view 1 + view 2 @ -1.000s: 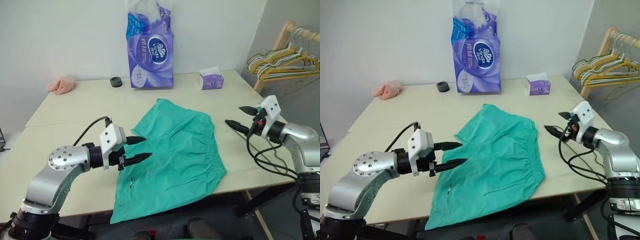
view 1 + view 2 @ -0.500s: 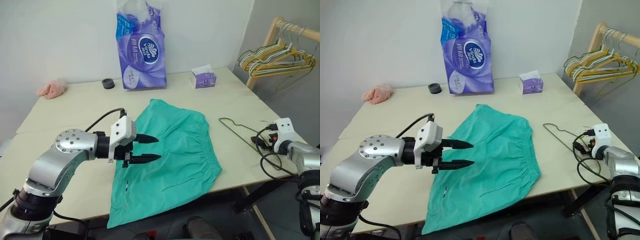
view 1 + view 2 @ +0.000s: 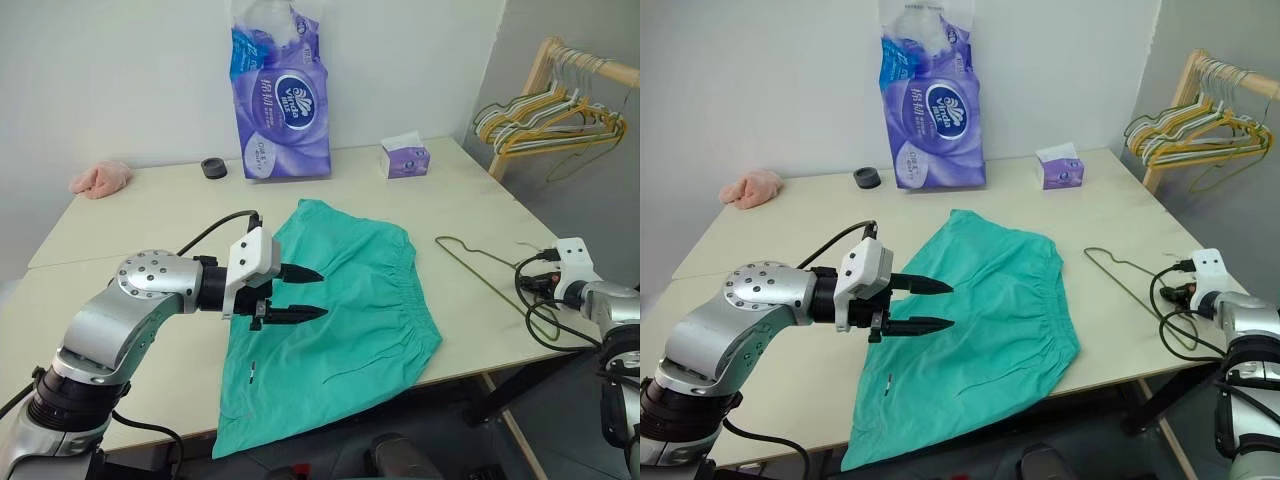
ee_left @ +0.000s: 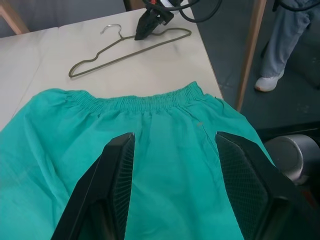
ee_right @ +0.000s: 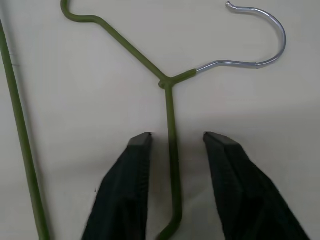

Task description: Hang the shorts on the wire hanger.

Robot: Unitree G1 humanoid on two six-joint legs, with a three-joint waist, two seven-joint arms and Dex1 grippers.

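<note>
1. Pale cream laminate forms the wide table [image 3: 150, 220], on which both of the task's things lie flat.

2. Teal-green soft cloth shorts with a gathered elastic waistband [image 3: 340, 310] are spread over the middle of the table, with the near leg's side spilling over the near edge. The cloth is judged light, limp and likely to bunch or slide; the ruched waistband offers the firmest hold, and a pinch at one of its ends would keep the opening readable.

3. Over the shorts' left part the left gripper [image 3: 312, 294] is held, its two black fingers moderately apart and nothing between them.

4. A thin olive-green wire hanger with a bare metal hook [image 3: 1120, 275] lies on bare table to the right of the shorts, apart from them. It is judged light and springy, prone to skate on the smooth top, so a grip near the neck below the hook seems best.

5. The right gripper [image 5: 172, 150] straddles the hanger's arm just below that neck, its fingers narrowed but with gaps showing on both sides of the wire, so no grip is made yet.
</note>
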